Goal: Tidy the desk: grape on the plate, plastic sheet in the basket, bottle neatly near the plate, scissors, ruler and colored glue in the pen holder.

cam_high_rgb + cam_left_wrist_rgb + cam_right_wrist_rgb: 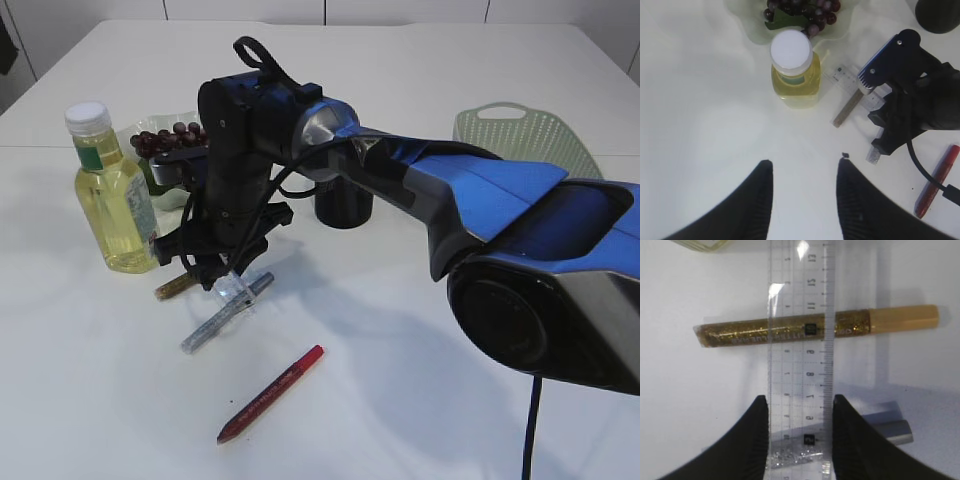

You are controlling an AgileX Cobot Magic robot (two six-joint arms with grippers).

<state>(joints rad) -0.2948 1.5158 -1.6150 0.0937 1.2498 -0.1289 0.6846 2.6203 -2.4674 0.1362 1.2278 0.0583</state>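
Observation:
My right gripper [797, 400] is shut on the clear ruler [799, 340], its fingers pressed against both long edges. The ruler crosses over a gold glitter glue pen [815, 327], and a silver glue pen [890, 426] lies under its near end. In the exterior view that gripper [225, 280] points down beside the yellow bottle [110, 195]. A red glue pen [270, 393] lies nearer the front. Grapes [170, 135] rest on the pale green plate [747, 25]. The black pen holder [343, 208] stands behind the arm. My left gripper [805, 162] hangs open over bare table. Scissors and plastic sheet are out of view.
A green mesh basket [525, 135] sits at the back right. The right arm's blue body [520, 230] crosses the right half of the white table [420, 400]. The bottle [792, 70] stands just in front of the plate.

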